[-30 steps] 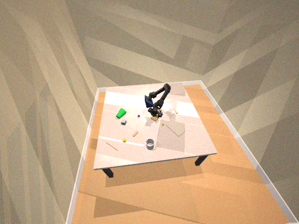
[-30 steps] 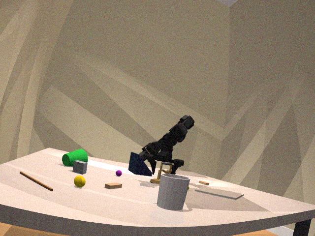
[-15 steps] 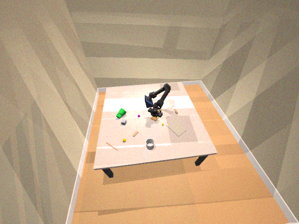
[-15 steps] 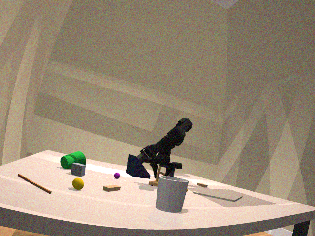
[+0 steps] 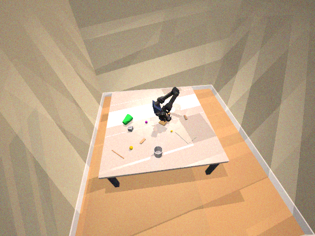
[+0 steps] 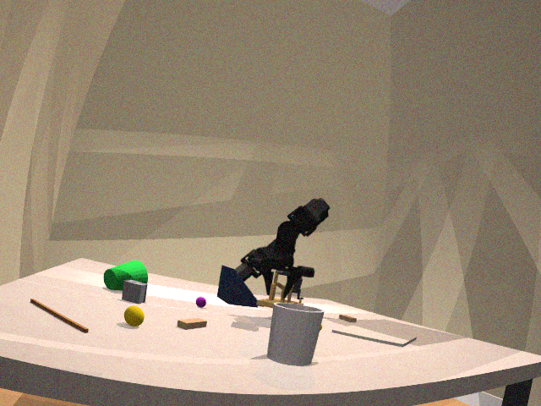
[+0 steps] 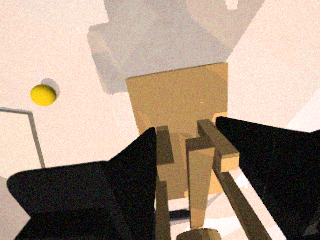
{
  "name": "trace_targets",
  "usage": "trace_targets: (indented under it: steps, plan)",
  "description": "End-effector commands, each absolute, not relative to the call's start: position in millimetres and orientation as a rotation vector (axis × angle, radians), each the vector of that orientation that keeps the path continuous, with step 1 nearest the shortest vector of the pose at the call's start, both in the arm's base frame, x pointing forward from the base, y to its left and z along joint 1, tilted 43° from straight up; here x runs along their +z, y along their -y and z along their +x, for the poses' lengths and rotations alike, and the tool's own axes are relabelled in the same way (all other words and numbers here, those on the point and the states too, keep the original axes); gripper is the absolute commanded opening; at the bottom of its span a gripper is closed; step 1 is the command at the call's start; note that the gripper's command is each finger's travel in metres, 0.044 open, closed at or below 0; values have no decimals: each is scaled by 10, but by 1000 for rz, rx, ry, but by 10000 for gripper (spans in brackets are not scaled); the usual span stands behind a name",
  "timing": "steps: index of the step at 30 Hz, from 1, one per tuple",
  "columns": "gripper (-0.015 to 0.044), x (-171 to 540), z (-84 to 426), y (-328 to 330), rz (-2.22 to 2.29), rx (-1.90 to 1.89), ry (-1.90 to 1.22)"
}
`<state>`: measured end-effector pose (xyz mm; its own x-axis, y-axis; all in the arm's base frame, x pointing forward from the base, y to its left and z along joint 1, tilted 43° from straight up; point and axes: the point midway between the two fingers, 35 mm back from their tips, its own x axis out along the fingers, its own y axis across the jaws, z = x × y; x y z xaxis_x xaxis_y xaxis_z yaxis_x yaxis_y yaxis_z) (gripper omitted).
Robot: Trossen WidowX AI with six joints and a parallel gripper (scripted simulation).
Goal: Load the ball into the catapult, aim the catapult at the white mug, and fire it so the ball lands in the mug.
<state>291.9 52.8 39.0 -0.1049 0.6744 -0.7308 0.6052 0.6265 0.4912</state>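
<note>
Catapult sits on the table under my gripper, and my fingers are closed on its wooden frame, one on each side of the uprights. Reading the top view as a clock face centred on the catapult, I see the mug upright at six o'clock, well apart from me and looking grey in this light.

A small yellow ball lies near the catapult, between four and five; in my wrist view it shows at ten o'clock from my fingertips. A small purple ball rests at nine, and a larger yellow ball at eight. I can't tell whether the catapult's round holder has anything in it, since only part of it shows at six o'clock in my wrist view.

Farther out at nine, a green cup lies on its side with a grey block near it. A thin stick lies at eight, and a flat panel at four.
</note>
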Motion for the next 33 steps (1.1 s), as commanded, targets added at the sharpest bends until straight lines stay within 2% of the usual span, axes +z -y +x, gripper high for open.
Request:
trace_targets:
  steps: [1, 19, 33]
  plan:
    - [0, 476, 2988, -432, 1018, 103, -1769]
    - [0, -118, 3986, 50, 587, 587, -1590]
    - [0, -116, 4033, 14, 569, 606, -1581]
